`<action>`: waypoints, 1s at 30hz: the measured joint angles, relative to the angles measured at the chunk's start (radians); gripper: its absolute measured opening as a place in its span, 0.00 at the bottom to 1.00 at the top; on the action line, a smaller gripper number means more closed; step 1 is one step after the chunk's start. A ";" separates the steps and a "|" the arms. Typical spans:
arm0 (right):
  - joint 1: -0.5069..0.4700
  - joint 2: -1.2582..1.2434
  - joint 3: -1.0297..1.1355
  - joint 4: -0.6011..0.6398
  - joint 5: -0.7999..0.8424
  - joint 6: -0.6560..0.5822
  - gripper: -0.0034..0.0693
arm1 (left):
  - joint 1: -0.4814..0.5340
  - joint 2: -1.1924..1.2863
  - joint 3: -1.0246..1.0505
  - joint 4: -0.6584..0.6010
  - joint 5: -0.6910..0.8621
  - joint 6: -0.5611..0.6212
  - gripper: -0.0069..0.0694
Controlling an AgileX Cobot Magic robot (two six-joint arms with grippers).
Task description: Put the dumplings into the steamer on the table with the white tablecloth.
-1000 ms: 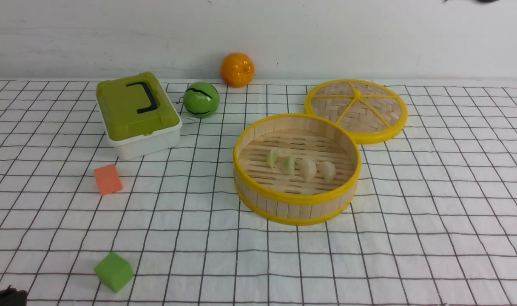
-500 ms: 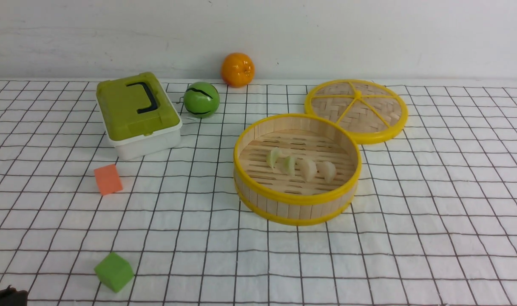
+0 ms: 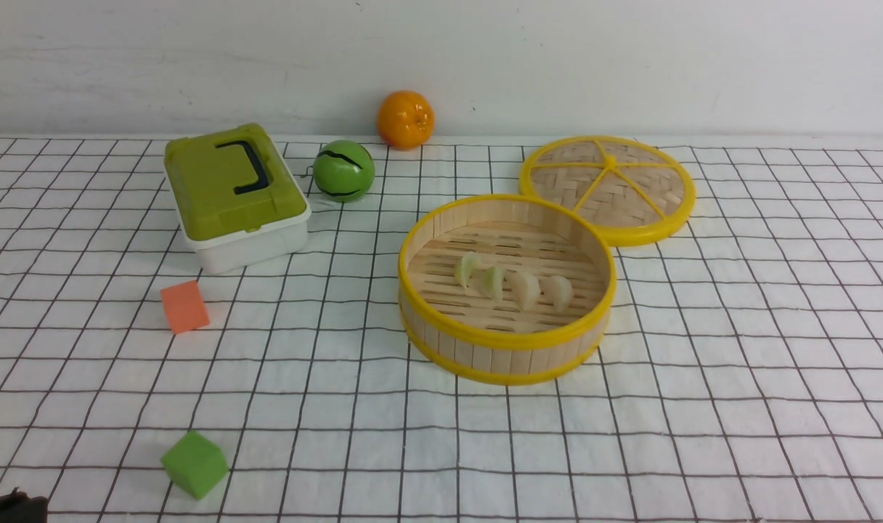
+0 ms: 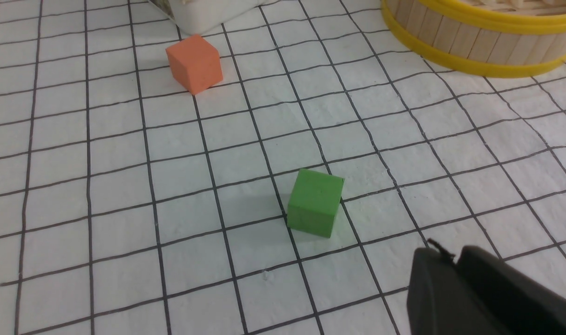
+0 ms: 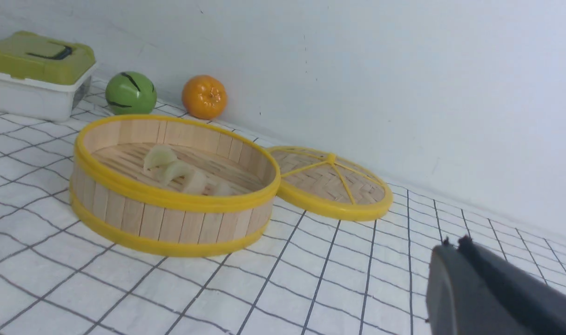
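Inside the steamer (image 3: 507, 341), near centre, your four dumplings (image 3: 513, 283) lie in a row running nine to three o'clock (apparently finished). Both grippers, left (image 4: 455, 260) and right (image 5: 455, 246), are closed, empty, parked clear.

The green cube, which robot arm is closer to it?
Left. The left end effector hovers over the cloth just beside the green cube. The right end effector is on the right side of the steamer, with the cube out of its view.
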 joint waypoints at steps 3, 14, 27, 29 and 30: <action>0.000 -0.022 0.002 0.015 0.049 0.000 0.05 | 0.000 0.000 0.000 0.000 0.001 0.000 0.17; -0.133 -0.082 0.002 0.070 0.256 0.103 0.05 | 0.000 0.000 0.000 0.000 0.006 0.000 0.19; -0.145 -0.082 -0.006 0.070 0.446 0.125 0.07 | 0.000 0.000 0.000 0.000 0.011 0.000 0.21; -0.147 -0.082 -0.006 0.070 0.446 0.125 0.07 | 0.000 0.000 0.000 0.000 0.011 0.000 0.21; -0.148 -0.082 -0.006 0.070 0.446 0.125 0.07 | 0.000 0.000 0.000 0.000 0.011 0.000 0.21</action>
